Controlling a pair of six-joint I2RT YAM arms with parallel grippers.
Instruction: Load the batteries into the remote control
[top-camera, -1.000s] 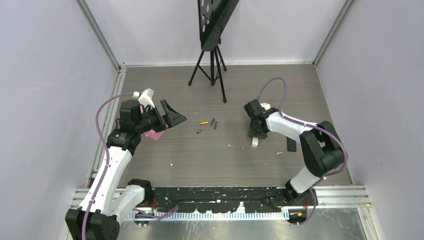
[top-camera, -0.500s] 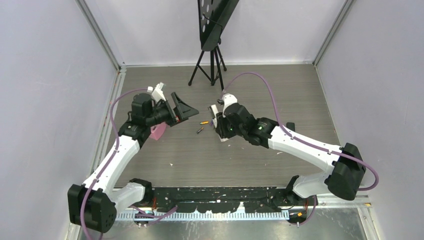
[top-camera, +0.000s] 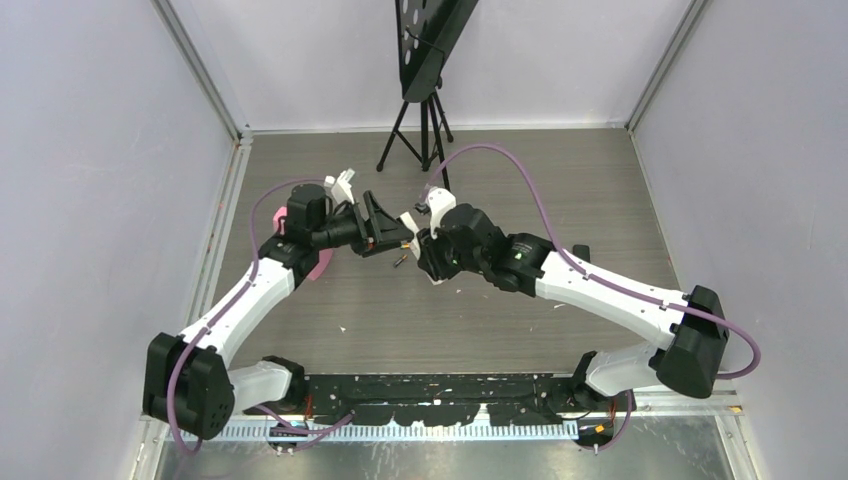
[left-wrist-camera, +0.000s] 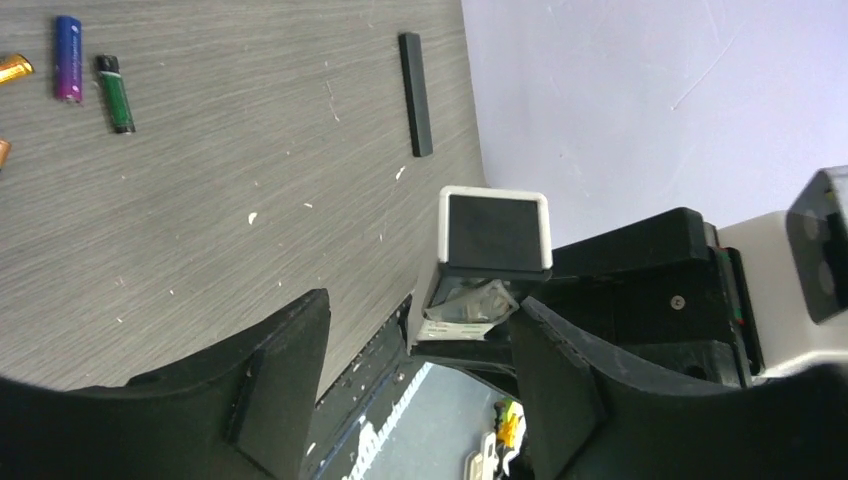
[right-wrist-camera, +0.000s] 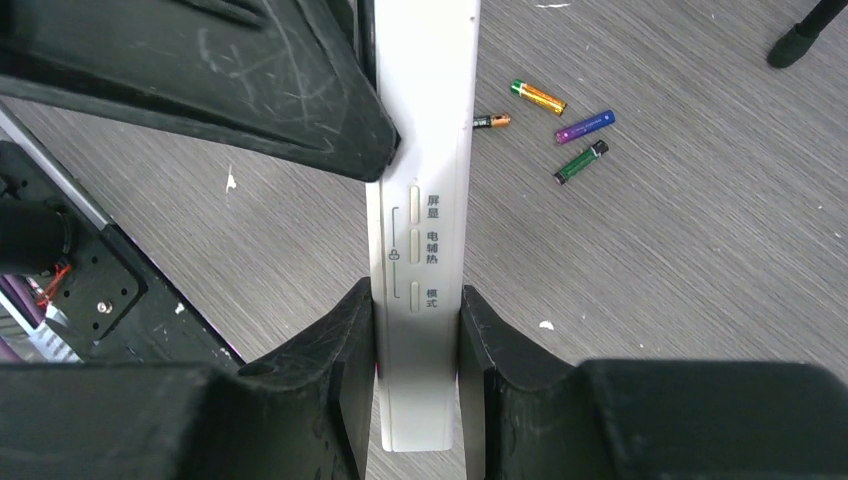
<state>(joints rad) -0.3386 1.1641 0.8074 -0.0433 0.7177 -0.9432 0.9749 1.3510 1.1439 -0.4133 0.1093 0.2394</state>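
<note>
Between right fingers (right-wrist-camera: 340, 380), white remote (right-wrist-camera: 420, 250), batteries (right-wrist-camera: 585, 125) beyond

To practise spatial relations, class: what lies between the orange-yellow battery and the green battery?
The purple battery lies between them; both wrist views show it.

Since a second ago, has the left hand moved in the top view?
Yes. The left hand has moved a little to the right.
</note>
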